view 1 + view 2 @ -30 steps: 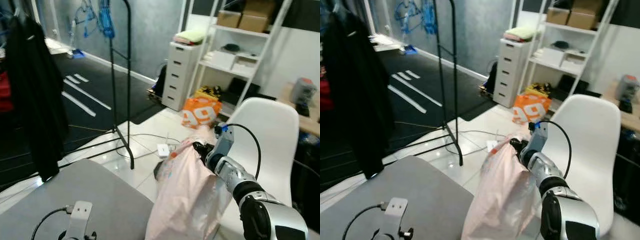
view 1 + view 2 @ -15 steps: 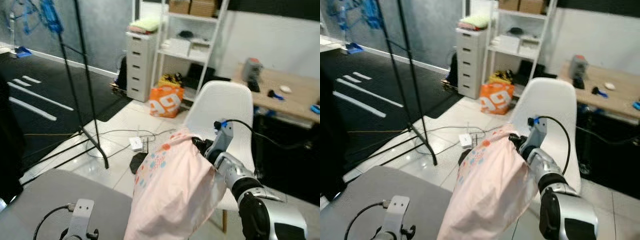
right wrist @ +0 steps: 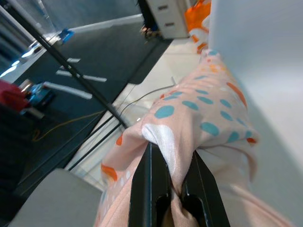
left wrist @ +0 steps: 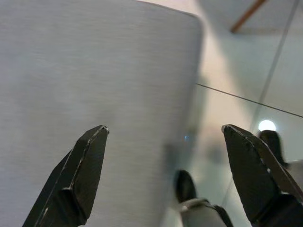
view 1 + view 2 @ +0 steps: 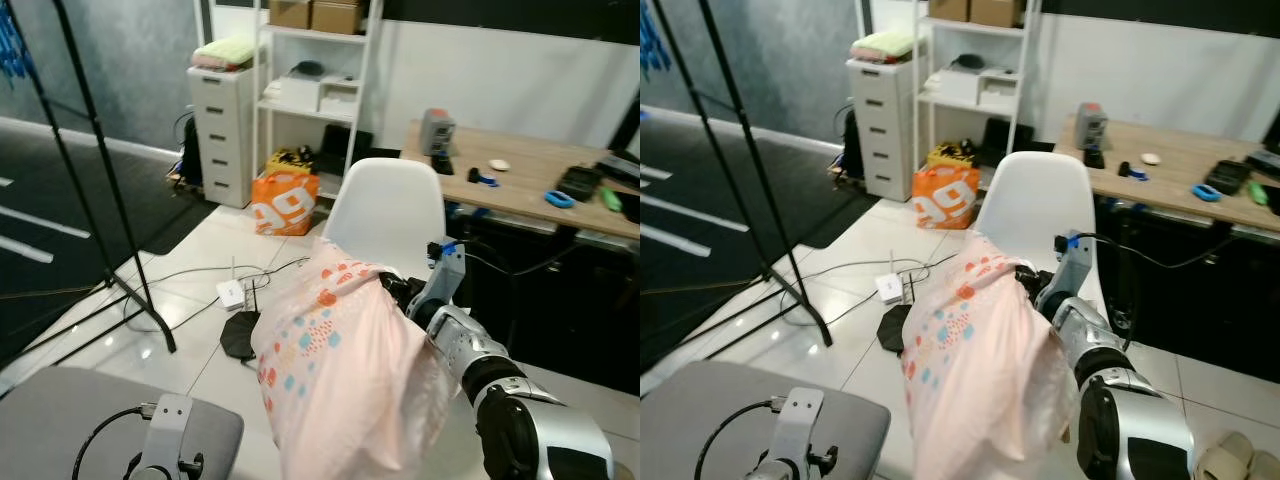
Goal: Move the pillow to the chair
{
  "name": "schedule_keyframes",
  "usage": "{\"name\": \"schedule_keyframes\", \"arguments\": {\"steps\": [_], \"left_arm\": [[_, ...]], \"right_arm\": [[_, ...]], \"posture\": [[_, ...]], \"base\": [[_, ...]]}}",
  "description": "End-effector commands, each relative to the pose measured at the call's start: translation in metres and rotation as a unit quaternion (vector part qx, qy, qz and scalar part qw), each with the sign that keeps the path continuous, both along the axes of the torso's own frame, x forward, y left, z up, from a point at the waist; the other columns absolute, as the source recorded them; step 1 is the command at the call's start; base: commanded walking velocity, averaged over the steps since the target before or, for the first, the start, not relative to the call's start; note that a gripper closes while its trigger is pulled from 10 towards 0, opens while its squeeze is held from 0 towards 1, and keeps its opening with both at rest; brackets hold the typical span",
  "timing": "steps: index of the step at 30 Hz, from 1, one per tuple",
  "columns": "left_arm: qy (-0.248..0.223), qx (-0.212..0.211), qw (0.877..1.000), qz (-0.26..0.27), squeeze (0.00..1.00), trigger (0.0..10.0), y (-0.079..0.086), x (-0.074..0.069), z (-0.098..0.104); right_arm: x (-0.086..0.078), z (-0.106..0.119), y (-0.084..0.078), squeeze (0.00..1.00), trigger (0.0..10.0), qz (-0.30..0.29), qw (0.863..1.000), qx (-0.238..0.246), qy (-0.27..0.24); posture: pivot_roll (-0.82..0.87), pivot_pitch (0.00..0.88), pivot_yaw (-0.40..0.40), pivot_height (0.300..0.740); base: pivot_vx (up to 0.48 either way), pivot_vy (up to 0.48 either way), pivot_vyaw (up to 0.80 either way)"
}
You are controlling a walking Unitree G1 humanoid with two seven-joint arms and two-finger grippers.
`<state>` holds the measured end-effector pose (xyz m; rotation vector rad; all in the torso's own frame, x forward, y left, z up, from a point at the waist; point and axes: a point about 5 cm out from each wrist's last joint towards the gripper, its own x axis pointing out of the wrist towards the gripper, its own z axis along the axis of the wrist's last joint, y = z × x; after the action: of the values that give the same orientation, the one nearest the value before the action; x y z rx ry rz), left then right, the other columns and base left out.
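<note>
A pale pink pillow [image 5: 350, 370] with orange and teal dots hangs from my right gripper [image 5: 397, 290], which is shut on its top corner. In the right wrist view the fingers [image 3: 150, 184] pinch a fold of the pillow [image 3: 199, 109]. The white chair [image 5: 385, 215] stands just behind the pillow, its back facing me; the pillow hangs in front of its backrest. My left gripper [image 4: 165, 137] is open low at my left, over a grey surface [image 4: 85, 75].
A wooden desk [image 5: 520, 180] with small items stands behind the chair on the right. White shelves [image 5: 310, 90] and a drawer unit [image 5: 220, 130] line the back wall, with an orange bag [image 5: 283, 207] below. A black clothes rack [image 5: 100, 200] and floor cables [image 5: 230, 290] lie left.
The camera has swung right, so the chair and desk now sit centred and the hanging coat is out of frame. The pillow stays held in my right gripper, now closer to the chair.
</note>
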<state>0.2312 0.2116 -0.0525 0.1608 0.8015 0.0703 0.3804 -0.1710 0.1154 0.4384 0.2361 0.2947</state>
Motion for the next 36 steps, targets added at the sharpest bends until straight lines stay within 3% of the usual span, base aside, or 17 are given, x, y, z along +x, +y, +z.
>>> {"name": "schedule_keyframes", "arguments": {"steps": [1,11,36], "left_arm": [[0.004,-0.004,1.0,0.0,0.0,10.0,-0.0017,-0.0011,-0.0012],[0.006,-0.008,1.0,0.003,0.0,10.0,-0.002,-0.0029,-0.0025],[0.0,-0.015,1.0,0.003,0.0,10.0,-0.0022,-0.0041,-0.0028]], "right_arm": [[0.0097,0.0278,-0.0124,0.0,10.0,-0.028,0.998,0.007,-0.063],[0.0104,0.0291,-0.0127,0.0,10.0,-0.031,0.997,0.004,-0.064],[0.0117,0.0323,-0.009,0.0,10.0,-0.021,0.997,0.001,-0.072]], "posture": [[-0.08,0.005,-0.048,0.74],[-0.08,0.006,-0.049,0.74],[-0.08,0.0,-0.055,0.74]], "base": [[0.0,-0.48,0.0],[0.0,-0.454,0.0],[0.04,0.0,0.0]]}}
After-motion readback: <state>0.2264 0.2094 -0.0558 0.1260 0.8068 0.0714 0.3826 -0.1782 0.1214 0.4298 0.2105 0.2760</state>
